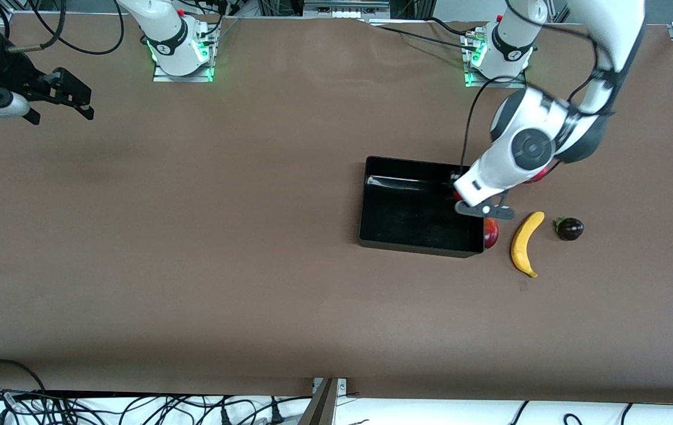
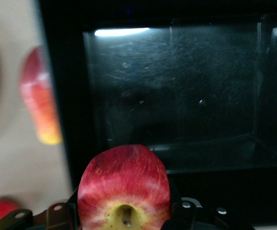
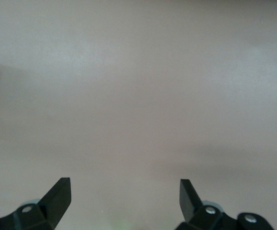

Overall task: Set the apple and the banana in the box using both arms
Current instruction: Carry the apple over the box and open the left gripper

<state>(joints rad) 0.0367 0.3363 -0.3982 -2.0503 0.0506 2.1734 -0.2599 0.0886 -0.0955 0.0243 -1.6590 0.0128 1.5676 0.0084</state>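
Over the box's (image 1: 372, 206) edge, the left gripper (image 2: 124, 218) pinching the apple (image 2: 124, 189) should move inward before releasing, while the spread right gripper (image 3: 124, 194) waits.

apple (image 2: 124, 189) over box (image 1: 372, 203) edge | banana (image 1: 525, 243) beside box, toward left arm's end

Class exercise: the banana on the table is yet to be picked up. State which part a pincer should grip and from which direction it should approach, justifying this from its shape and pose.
Probably the banana's thick middle, approached from above, fingers spanning its narrow width. It lies flat on the table, curved, tapering toward both tips, with open table either side.
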